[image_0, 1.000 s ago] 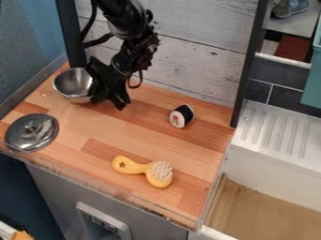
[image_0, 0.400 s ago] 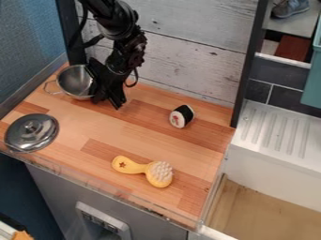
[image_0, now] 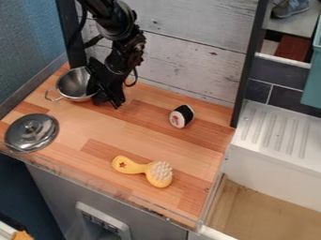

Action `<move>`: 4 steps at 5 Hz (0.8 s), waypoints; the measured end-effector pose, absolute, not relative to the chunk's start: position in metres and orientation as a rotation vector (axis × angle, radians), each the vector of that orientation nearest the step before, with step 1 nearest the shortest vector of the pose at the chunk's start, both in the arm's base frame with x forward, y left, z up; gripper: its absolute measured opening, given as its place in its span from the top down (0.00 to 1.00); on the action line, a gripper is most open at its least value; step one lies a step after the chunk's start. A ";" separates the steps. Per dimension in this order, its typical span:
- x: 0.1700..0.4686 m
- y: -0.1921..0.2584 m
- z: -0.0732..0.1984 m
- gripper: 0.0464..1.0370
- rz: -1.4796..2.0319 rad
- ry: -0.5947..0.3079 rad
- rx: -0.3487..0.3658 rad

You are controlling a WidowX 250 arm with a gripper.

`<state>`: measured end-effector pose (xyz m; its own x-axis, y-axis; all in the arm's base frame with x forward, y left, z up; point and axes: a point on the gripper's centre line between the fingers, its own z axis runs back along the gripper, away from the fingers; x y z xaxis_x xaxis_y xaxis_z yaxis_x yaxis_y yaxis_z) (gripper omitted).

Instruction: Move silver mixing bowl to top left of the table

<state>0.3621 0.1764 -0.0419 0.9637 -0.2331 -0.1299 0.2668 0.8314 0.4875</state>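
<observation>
Leaning a little to one side, the silver bowl (image_0: pixel 74 83) is near the top left corner of the surface (image_0: pixel 113 136), beside the black post (image_0: pixel 70 40). The black gripper (image_0: pixel 108 98) is just to the right of it, and covers the right part of its rim. I cannot tell if the jaws are wide, narrow, or holding this rim. The bowl is round, so it has no long axis, but its thin wire handle (image_0: pixel 55 100) points to the lower left, away from the jaws. I think the place is almost reached; what remains is to get clear of the bowl and lift away gently, because the smooth, curved metal could slide or rock. The single arm (image_0: pixel 116 23) hangs in front of the wall of rough, whitish boards (image_0: pixel 188 61). Below the bowl lies a shiny round lid (image_0: pixel 31 132) with a knob. Farther off are a black and white sushi roll (image_0: pixel 182 116) and a yellow brush (image_0: pixel 150 171) with pale bristles, both on the striped wood.
</observation>
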 end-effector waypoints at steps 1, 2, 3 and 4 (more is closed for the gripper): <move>0.360 0.177 -0.038 0.22 -0.254 0.064 0.527; 0.355 0.172 -0.033 0.04 -0.264 0.087 0.504; 0.355 0.166 -0.013 0.03 -0.283 0.061 0.475; 0.354 0.161 0.009 0.04 -0.279 0.019 0.460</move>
<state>0.3538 0.1613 0.0089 0.9619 -0.2612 -0.0810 0.2699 0.8587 0.4357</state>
